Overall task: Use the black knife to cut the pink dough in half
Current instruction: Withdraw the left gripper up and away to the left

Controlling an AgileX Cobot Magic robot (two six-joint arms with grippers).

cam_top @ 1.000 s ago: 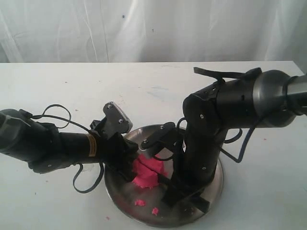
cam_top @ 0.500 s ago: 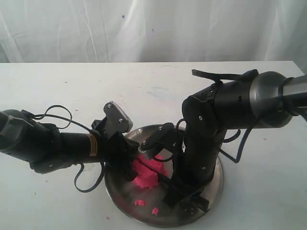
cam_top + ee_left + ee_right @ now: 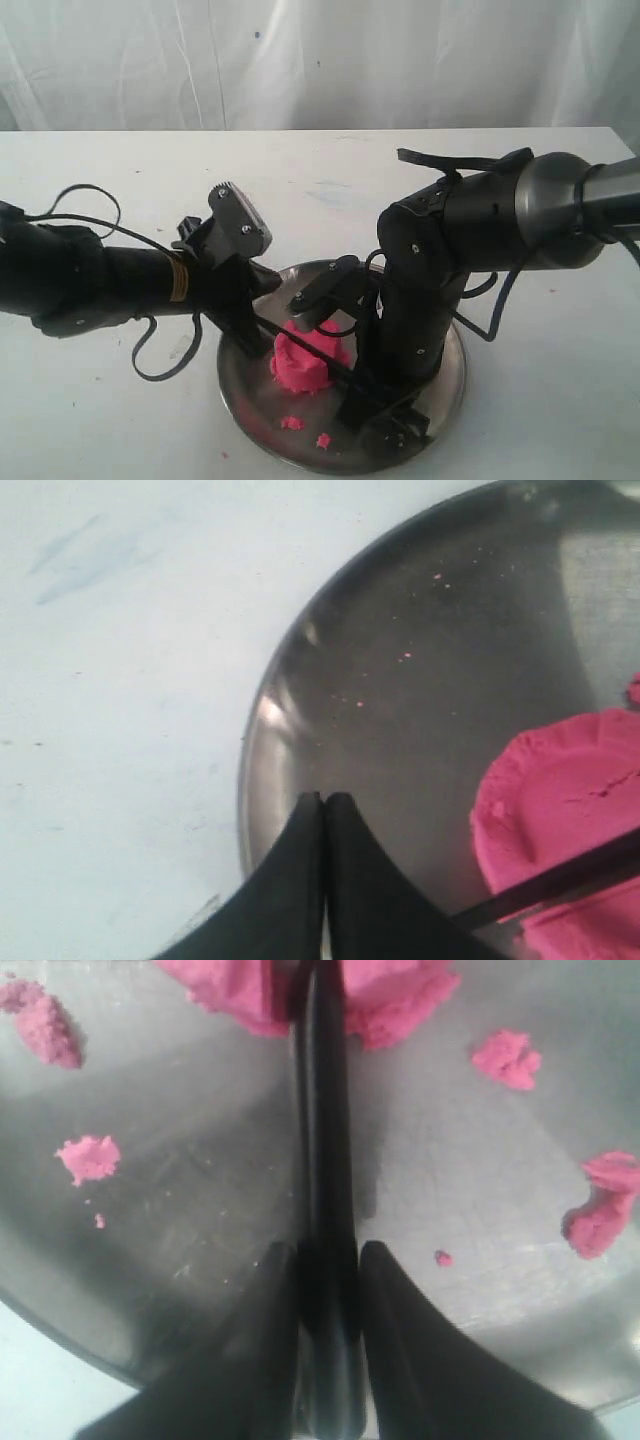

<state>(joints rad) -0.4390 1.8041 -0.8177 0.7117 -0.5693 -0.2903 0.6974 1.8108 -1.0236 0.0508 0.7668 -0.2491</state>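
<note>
White curtain behind, white surface (image 3: 120, 180) below: a knife laid across pink dough on a steel plate.

On the round plate (image 3: 450, 385) the pink dough (image 3: 303, 362) sits a little left of the middle, one lump with the blade sunk deep in it, so the cut looks well under way. The right pincer (image 3: 322, 1260) is clamped on the handle of the black knife (image 3: 320, 1110), holding the blade level across the lump, presumably so that pressing down splits it evenly. The left pincer (image 3: 324, 810) has its fingers pressed together with nothing between them, over the bare plate just beside the dough and clear of the blade's path. Small pink crumbs (image 3: 88, 1156) lie scattered on the plate near the handle.
</note>
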